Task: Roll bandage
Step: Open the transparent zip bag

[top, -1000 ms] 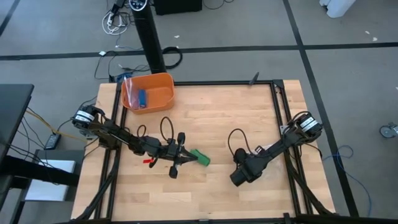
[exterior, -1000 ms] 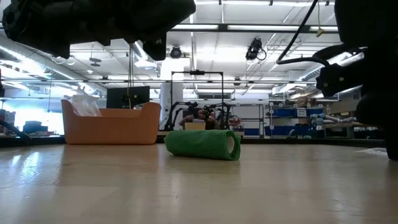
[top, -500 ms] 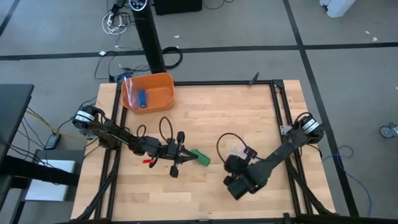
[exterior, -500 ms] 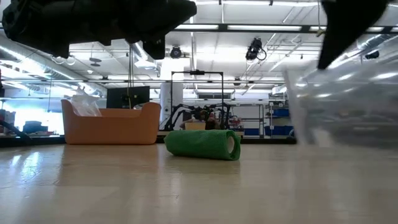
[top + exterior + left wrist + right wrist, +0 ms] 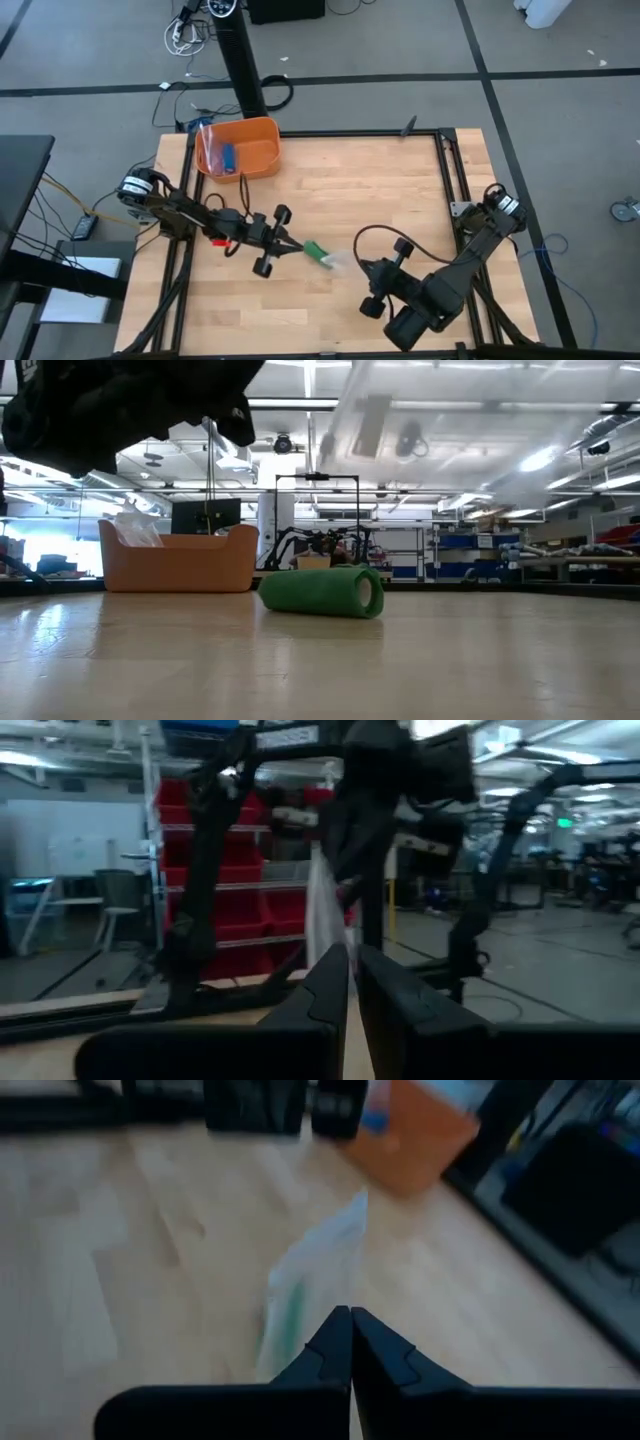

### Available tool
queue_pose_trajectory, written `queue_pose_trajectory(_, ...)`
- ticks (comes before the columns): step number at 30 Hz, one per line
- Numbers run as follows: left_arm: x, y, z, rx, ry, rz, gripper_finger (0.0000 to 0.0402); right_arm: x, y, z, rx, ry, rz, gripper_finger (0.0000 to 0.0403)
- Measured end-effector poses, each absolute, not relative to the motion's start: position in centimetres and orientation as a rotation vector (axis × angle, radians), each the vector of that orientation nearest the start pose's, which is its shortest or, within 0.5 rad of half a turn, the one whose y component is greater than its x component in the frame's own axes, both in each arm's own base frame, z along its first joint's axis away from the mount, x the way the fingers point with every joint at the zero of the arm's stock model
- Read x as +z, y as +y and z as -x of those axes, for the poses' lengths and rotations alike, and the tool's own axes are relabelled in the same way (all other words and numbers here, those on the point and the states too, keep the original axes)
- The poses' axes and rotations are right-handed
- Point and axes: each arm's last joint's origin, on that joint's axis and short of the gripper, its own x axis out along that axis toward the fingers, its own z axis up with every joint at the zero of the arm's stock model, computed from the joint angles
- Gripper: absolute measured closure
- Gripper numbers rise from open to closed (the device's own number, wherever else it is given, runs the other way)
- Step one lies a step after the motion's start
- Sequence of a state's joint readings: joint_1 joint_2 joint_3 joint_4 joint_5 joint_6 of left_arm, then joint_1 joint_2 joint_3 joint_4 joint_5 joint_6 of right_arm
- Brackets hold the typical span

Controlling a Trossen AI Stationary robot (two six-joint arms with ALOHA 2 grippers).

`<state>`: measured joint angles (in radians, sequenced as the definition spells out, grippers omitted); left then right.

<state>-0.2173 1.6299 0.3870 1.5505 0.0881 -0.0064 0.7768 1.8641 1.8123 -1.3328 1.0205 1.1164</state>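
Bandage point(image 5: 316, 250) is already a tight green roll on the counter point(image 5: 350, 190). Left hand point(image 5: 292, 244) clenched beside it; right hand point(image 5: 352, 262) pinches a clear bag point(image 5: 315, 1275). Slide it in gently.

An orange bin point(image 5: 240, 148) sat at the far left corner of the wooden table point(image 5: 340, 185) — a small blue item point(image 5: 229, 156) and crinkled clear plastic point(image 5: 131, 525) inside it. A clear plastic bag point(image 5: 310, 1285) hung above the tabletop — near the table's middle.
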Motion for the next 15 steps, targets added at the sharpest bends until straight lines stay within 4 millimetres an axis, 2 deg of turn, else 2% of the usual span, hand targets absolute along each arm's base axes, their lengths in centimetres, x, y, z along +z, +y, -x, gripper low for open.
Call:
queue_pose_trajectory(5,18.7,-6.0,-26.1,-0.308,-0.309,0.105,0.0334,34.4,23.5,-27.5,-0.605,0.476,0.102,0.0403)
queue_pose_trajectory(15,19.3,-6.0,-26.3,-0.282,-0.340,0.122,0.0212,39.7,23.7,-27.7,-0.639,0.280,0.240,0.0403)
